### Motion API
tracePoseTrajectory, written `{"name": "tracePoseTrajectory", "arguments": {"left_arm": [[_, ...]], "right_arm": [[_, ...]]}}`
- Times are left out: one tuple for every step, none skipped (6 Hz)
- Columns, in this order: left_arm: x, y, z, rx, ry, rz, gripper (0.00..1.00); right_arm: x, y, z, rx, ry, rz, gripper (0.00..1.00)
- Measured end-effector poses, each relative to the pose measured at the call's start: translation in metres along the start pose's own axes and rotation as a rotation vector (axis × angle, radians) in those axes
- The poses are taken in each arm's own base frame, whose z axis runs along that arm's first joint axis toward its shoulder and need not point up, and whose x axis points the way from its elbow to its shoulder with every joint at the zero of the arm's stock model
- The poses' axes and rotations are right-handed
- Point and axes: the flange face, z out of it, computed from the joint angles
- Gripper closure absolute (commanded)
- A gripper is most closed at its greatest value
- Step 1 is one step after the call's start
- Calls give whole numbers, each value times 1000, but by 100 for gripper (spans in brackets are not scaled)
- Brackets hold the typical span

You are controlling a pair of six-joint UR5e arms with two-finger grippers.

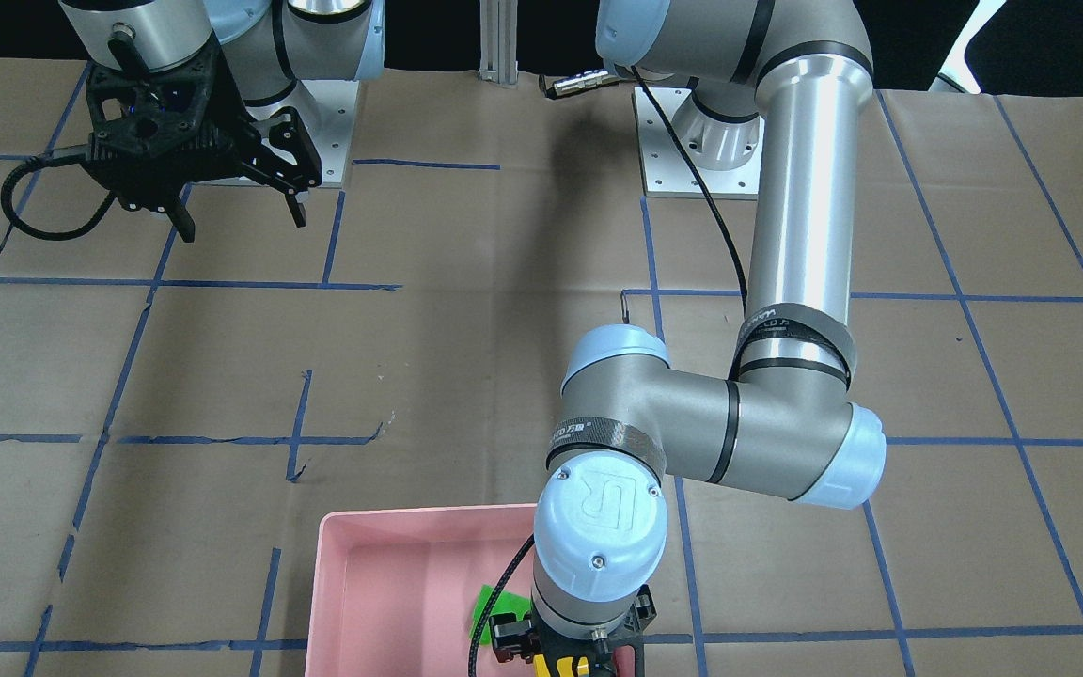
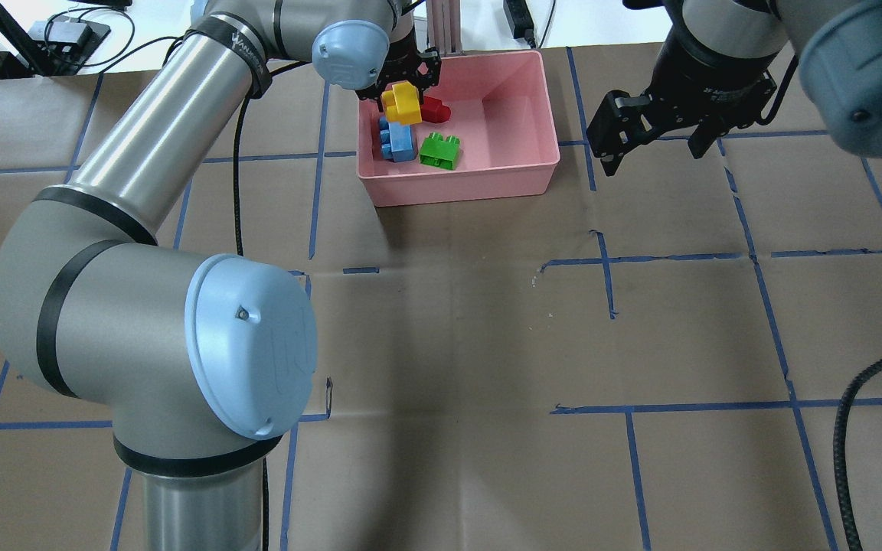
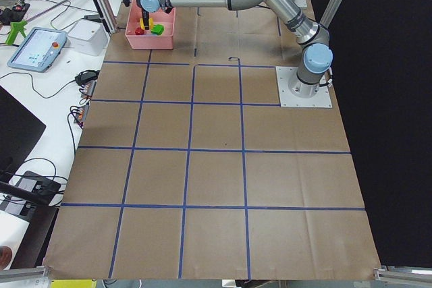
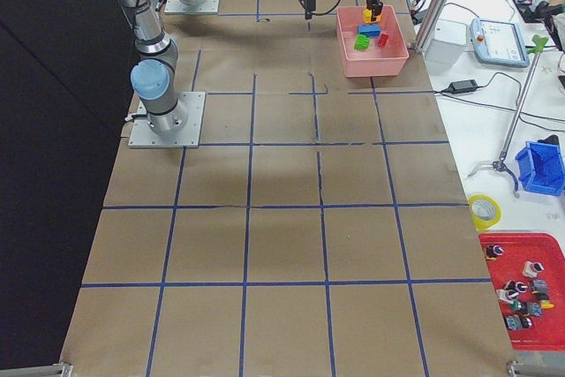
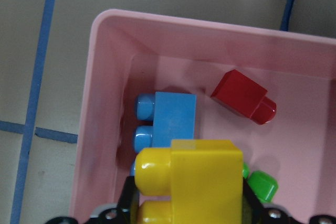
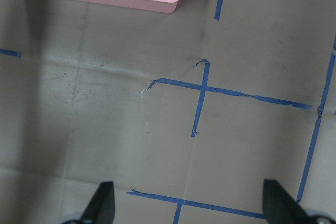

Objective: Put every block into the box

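Pinching the yellow block point(image 2: 403, 107) between its fingertips, the left gripper point(image 2: 404, 86) hangs over the far-left corner of the pink box point(image 2: 460, 187) in the overhead view. It is above the blue block point(image 2: 397, 143), and the red block point(image 2: 435, 112) and green block point(image 2: 439, 150) lie inside nearby. I judge it is held above the rim so that letting go drops the last block in with the others. The right gripper point(image 2: 651, 153) hovers spread and empty just right of the box, out of the way.

From the left wrist, the yellow block fills the lower frame directly over the blue one. The red one lies farther along the floor.

From the right wrist, spread fingers point(image 6: 102, 205) frame bare brown paper point(image 6: 105, 119), with the box's corner at the top.
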Motion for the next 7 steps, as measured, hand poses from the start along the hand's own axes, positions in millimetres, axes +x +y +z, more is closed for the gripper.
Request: {"name": "tracePoseTrajectory", "arguments": {"left_arm": [[-2,0,-19,23,8,-1,0],[-8,3,-52,33,11,2,0],[-23,12,-92,24,6,4,0],[-50,29,-129,4,-7,31,0],[-85,53,-159,-18,-18,80,0],[-128,85,-182,-38,-22,126,0],[-168,117,-198,-48,-23,166,0]], "right_arm": [[0,1,0,-4,1,14,0],[0,1,4,-12,0,50,0],[0,1,9,-22,-2,92,0],[0,0,15,-27,-6,116,0],[0,-2,18,-30,-10,123,0],[2,-1,17,-31,-8,128,0],[2,3,13,-31,-2,130,0]]}}
